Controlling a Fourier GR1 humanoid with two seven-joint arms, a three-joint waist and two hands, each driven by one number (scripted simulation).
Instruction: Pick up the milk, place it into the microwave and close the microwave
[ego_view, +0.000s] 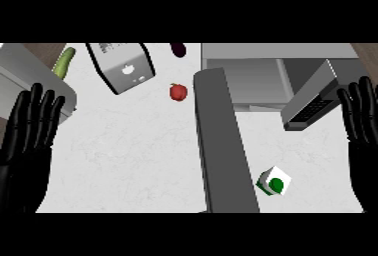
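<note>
The milk (276, 182) is a small white carton with a green cap, standing on the white counter at the lower right, just right of the open microwave door (224, 145). The microwave (266, 75) sits at the back right, its cavity open and facing me. At the left edge my left hand (28, 135) rests open with fingers up. My right hand (362, 125) stands open at the right edge, above and right of the milk, not touching it.
A red pepper (177, 92) lies on the counter left of the door. A grey tilted appliance (122, 67) stands at the back, with a green cucumber (64, 62) at far left and a dark eggplant (178, 49) at the back.
</note>
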